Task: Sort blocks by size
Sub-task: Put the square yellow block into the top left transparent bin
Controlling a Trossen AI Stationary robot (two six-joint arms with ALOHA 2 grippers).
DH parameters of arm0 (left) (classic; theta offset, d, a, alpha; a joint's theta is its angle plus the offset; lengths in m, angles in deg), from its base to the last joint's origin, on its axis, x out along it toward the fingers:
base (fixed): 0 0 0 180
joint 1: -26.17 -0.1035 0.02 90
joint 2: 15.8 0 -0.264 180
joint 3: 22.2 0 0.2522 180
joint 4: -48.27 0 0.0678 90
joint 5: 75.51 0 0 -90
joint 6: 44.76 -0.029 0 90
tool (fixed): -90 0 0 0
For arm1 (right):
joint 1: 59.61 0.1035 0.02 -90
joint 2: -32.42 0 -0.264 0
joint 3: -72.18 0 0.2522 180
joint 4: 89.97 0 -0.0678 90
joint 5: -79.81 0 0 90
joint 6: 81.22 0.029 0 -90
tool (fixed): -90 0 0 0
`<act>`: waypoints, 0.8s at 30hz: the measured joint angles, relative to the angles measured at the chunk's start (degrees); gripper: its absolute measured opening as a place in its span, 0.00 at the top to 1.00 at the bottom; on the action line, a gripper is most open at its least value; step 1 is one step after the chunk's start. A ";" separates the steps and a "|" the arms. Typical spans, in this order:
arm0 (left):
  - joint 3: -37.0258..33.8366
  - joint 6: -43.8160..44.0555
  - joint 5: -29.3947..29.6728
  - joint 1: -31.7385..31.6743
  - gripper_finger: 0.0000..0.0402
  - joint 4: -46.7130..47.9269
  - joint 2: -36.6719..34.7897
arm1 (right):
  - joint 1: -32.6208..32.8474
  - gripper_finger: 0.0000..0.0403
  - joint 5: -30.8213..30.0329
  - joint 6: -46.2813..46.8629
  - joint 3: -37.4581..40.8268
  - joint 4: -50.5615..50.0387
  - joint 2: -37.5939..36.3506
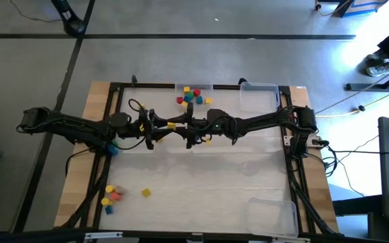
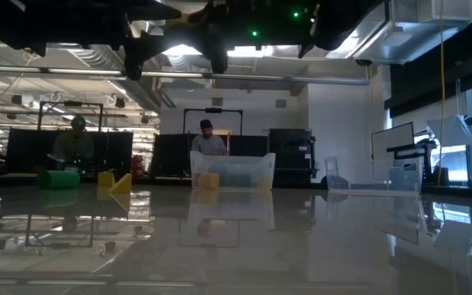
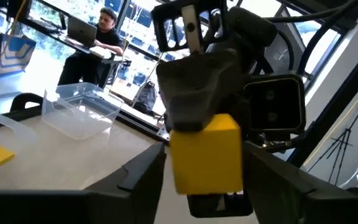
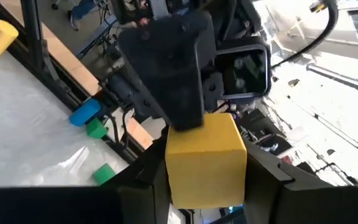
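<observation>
- High view: both arms reach in from the sides and meet at mid frame; the left gripper (image 1: 165, 127) and the right gripper (image 1: 185, 128) face each other with a yellow block (image 1: 171, 125) between them, above the worktop (image 1: 201, 182); a heap of blocks (image 1: 192, 96) lies in a clear tray (image 1: 181, 86) at upper centre; a small cluster (image 1: 112, 196) and a lone yellow cube (image 1: 146, 193) lie at lower left.
- Low view: the arms are dark shapes along the top edge, and the held block is too dim to pick out there; two people sit in the room behind.
- Left wrist view: the yellow block (image 3: 207, 152) fills the lower centre; the left fingers (image 3: 145, 177) are spread and appear to stand just off its sides; the right gripper (image 3: 194, 93) covers its upper part.
- Right wrist view: the right fingers (image 4: 151, 168) press on both sides of the yellow block (image 4: 207, 162), pinching it; a blue cylinder (image 4: 84, 113) and two green blocks (image 4: 95, 129) lie at lower left.
</observation>
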 joint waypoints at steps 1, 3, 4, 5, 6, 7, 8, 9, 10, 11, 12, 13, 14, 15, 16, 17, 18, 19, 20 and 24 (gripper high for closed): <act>0.00 -1.25 -0.04 -0.04 0.49 0.42 -0.43 | 0.02 0.65 -0.83 0.01 0.00 -0.18 0.00; 0.00 -3.96 0.40 -0.03 0.47 2.52 -1.75 | 0.02 0.65 -2.86 0.14 0.00 -1.68 -0.47; 0.00 -5.22 1.13 -0.03 0.47 4.10 -2.66 | 0.04 0.65 -4.21 0.59 0.00 -2.63 -0.87; 0.00 -6.17 2.22 -0.03 0.47 6.15 -3.73 | 0.03 0.65 -5.20 1.07 0.00 -3.86 -1.40; 0.00 -6.99 3.42 -0.03 0.46 8.35 -4.78 | -0.02 0.65 -6.20 1.53 0.00 -5.26 -2.00; 0.00 -7.66 4.85 -0.03 0.46 10.46 -5.84 | -0.08 0.65 -7.13 2.02 0.00 -6.81 -2.71; 0.00 -8.40 6.40 -0.03 0.47 13.06 -6.92 | -0.18 0.65 -8.29 2.32 0.00 -8.47 -3.41; 0.00 -8.99 8.01 -0.03 0.47 15.63 -7.94 | -0.57 0.65 -9.81 2.37 0.00 -9.64 -3.99; 0.00 -9.68 9.72 -0.03 0.47 17.76 -8.85 | -0.85 0.66 -11.17 2.44 0.00 -11.41 -4.60; 0.00 -9.90 11.57 -0.03 0.48 19.96 -9.54 | -1.26 0.66 -12.70 2.56 0.00 -13.34 -5.26; 0.00 -10.05 13.21 -0.03 0.48 22.27 -10.17 | -1.89 0.66 -14.02 2.78 0.00 -14.93 -5.71; 0.00 -10.09 14.63 -0.03 0.48 24.59 -10.59 | -2.78 0.66 -15.36 3.28 0.00 -16.54 -6.11; 0.00 -10.08 15.83 -0.03 0.48 26.47 -10.69 | -3.84 0.66 -16.55 4.05 0.00 -17.96 -6.37; 0.00 -10.09 16.86 -0.05 0.47 28.08 -10.73 | -5.04 0.66 -17.58 5.01 0.00 -19.25 -6.47; 0.00 -10.07 17.65 -0.05 0.47 29.74 -10.75 | -6.40 0.66 -18.31 6.16 0.00 -20.43 -6.47; 0.00 -10.01 18.12 -0.05 0.47 31.24 -10.75 | -7.79 0.66 -18.77 7.42 0.00 -21.83 -6.47; 0.00 -9.80 18.27 -0.05 0.47 32.27 -10.71 | -9.27 0.66 -18.87 9.16 0.00 -23.14 -6.47; 0.00 -9.64 18.32 -0.05 0.47 33.08 -10.57 | -10.83 0.66 -18.80 11.03 0.00 -24.49 -6.47; 0.00 -9.55 18.34 -0.04 0.47 33.91 -10.52 | -12.36 0.66 -18.65 13.04 0.00 -25.94 -6.47; 0.00 -8.09 18.41 -0.03 0.47 35.15 -10.51 | -18.32 0.66 -15.59 20.61 0.02 -30.80 -6.25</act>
